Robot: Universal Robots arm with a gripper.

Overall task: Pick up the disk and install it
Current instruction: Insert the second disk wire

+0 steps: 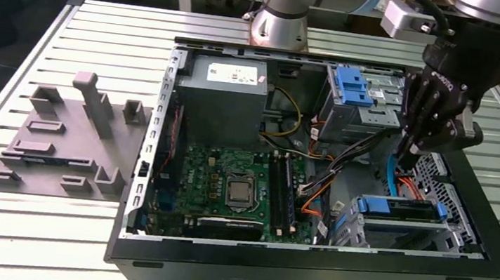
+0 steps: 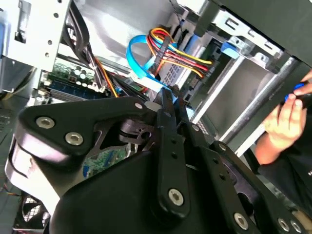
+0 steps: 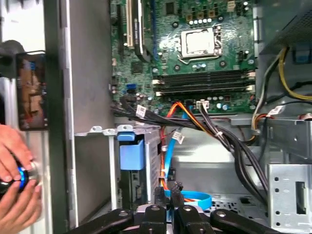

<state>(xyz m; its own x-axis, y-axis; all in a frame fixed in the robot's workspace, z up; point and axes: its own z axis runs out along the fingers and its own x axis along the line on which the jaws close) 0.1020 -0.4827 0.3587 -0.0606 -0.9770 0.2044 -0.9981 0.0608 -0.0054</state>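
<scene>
The disk (image 1: 399,208) sits in the lower drive cage at the front right corner of the open computer case (image 1: 310,274), and its blue carrier frame shows along the top edge. In the first wrist view, the disk's blue tab (image 3: 131,154) sticks out of the cage slot. My gripper (image 1: 405,155) hangs inside the case just above and behind the cage, with its fingers nearly closed and a blue cable between them. Its black fingertips (image 3: 159,194) point towards blue and orange cables. In the second wrist view the gripper (image 2: 165,100) is near the same cables.
The case holds a green motherboard (image 1: 236,181), a grey power supply (image 1: 227,91), an upper cage with a blue latch (image 1: 357,89) and cable bundles (image 1: 320,183). A grey fixture (image 1: 61,140) stands on the slatted table at the exterior view's left. A person's hand (image 3: 14,168) is beside the case.
</scene>
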